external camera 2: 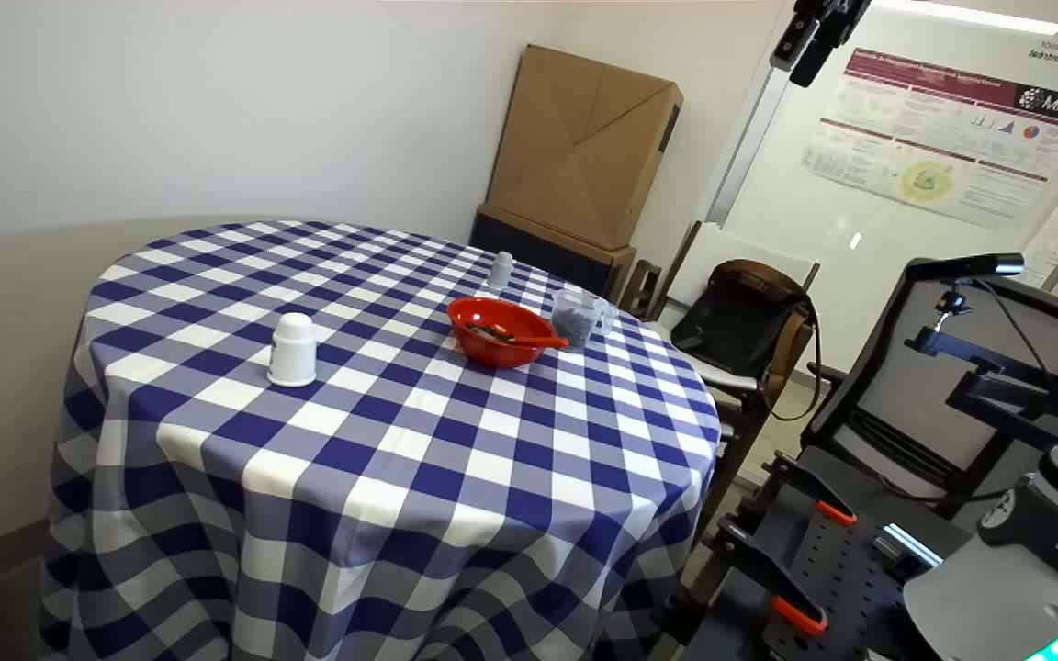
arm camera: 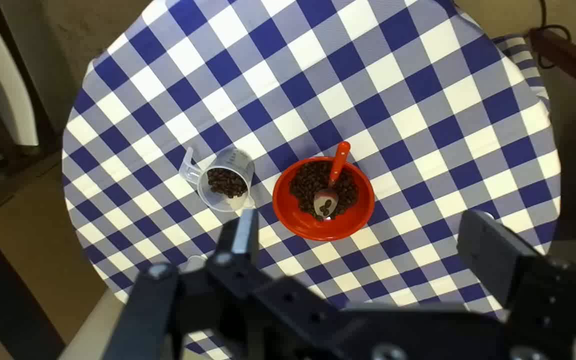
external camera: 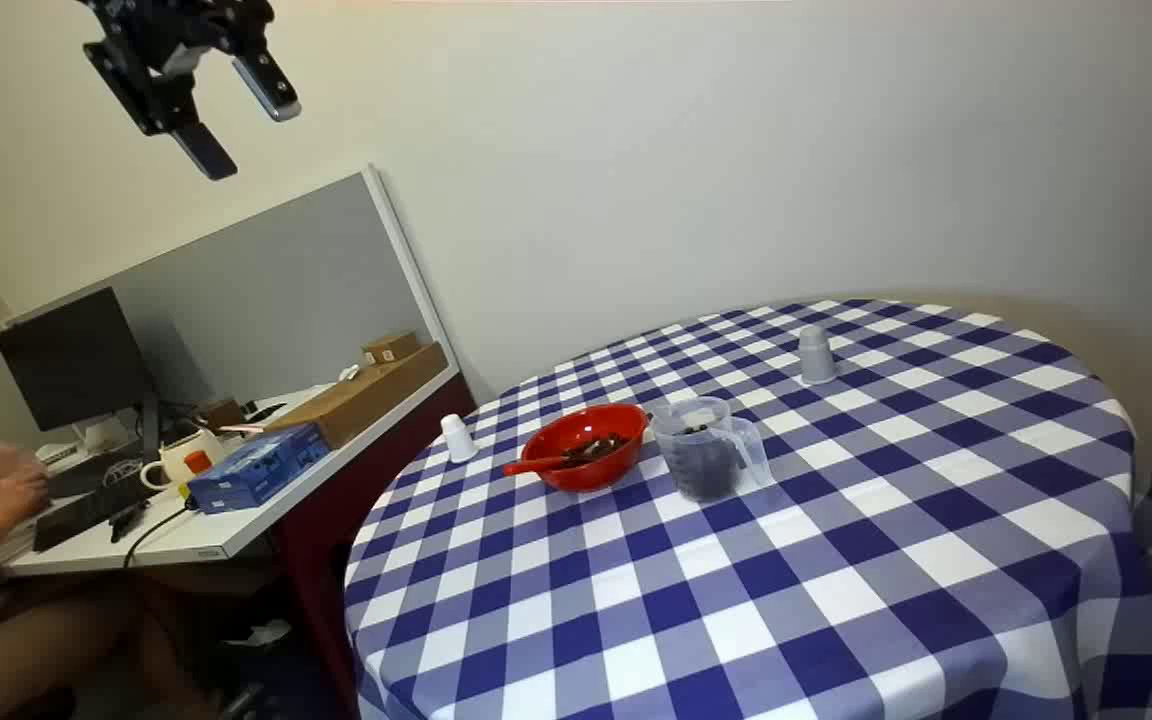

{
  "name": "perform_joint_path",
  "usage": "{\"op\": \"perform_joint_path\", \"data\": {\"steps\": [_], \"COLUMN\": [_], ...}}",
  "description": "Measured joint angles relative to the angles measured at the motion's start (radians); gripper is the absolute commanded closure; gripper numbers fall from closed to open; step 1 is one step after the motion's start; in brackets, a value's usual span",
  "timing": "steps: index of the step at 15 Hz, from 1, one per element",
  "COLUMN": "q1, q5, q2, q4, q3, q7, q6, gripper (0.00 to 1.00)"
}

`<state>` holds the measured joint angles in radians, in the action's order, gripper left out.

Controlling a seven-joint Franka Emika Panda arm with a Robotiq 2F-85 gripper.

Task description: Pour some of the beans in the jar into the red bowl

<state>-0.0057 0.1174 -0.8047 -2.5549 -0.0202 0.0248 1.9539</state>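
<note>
The jar is a clear cup with a side handle [external camera: 701, 465], upright on the checked tablecloth; it also shows in an exterior view [external camera 2: 575, 319] and in the wrist view [arm camera: 238, 160]. Dark brown beans [arm camera: 226, 183] lie inside it. The red bowl [external camera: 584, 478] stands close beside it, also in an exterior view [external camera 2: 492, 352] and the wrist view [arm camera: 325, 230]. The bowl holds brown beans and a red-handled spoon [arm camera: 339, 162]. My gripper [external camera: 254, 142] is open and empty, high above and away from both; its spread fingers show in the wrist view [arm camera: 359, 222].
A white upturned cup [external camera: 816, 355] stands near the far table edge, and another white cup [external camera: 457, 438] near the side edge. Both also show in an exterior view [external camera 2: 293, 349]. A desk with a blue box [external camera: 261, 465] adjoins the round table [external camera: 836, 600].
</note>
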Motion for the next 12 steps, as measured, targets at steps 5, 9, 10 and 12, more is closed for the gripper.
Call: {"op": "perform_joint_path", "data": {"steps": [5,9,10,12], "q1": [0.000,0.004,0.007,0.011], "q5": [0.000,0.034,0.047,0.074], "q2": [0.000,0.031,0.053,0.111], "q4": [0.000,0.005,0.012,0.036], "q3": [0.000,0.003,0.008,0.024], "q7": [0.000,0.065,0.103,0.182], "q6": [0.000,-0.009,-0.009,-0.009], "gripper": [0.00,0.00,0.00,0.00]}}
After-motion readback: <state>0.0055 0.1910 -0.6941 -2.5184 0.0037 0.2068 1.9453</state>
